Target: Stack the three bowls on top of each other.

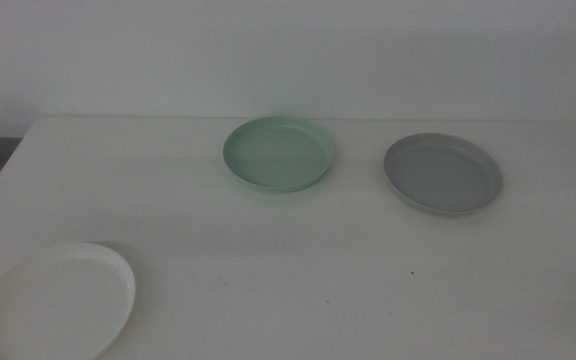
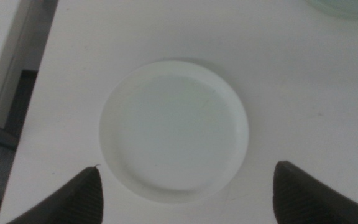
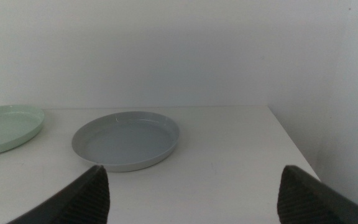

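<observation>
Left gripper point(image 2: 185, 186) hovers over white bowl point(image 2: 174, 129) (jaws spread wide).

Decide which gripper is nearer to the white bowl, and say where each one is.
Left. The left gripper hangs open high above the white bowl. The right gripper, also open, faces the grey bowl on the table's opposite side, far from the white one.

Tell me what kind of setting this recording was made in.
Probably a bare lab or test bench, not a home kitchen: a plain white table against a blank white wall, holding only a white bowl, a mint green bowl and a grey bowl, set apart.
</observation>
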`<action>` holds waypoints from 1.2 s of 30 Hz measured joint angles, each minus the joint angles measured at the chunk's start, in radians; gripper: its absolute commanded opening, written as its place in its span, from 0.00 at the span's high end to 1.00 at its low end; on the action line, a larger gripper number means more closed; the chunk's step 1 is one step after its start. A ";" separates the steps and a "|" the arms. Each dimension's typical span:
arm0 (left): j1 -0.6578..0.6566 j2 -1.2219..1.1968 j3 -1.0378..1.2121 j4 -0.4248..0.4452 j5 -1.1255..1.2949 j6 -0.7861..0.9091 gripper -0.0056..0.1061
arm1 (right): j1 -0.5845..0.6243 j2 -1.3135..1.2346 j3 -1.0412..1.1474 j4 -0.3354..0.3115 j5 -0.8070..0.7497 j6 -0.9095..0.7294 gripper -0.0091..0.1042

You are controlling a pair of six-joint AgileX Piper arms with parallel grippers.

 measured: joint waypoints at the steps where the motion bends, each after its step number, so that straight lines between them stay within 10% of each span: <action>1: 0.002 0.014 -0.007 0.007 0.005 -0.003 0.11 | 0.000 0.000 0.000 0.000 0.000 0.000 0.11; 14: 0.069 0.481 -0.167 0.088 0.061 0.063 0.11 | 0.000 0.000 0.000 0.000 0.000 0.000 0.11; 36: 0.260 1.016 -0.214 -0.045 -0.162 0.349 0.11 | 0.000 0.000 0.000 0.000 0.000 0.000 0.11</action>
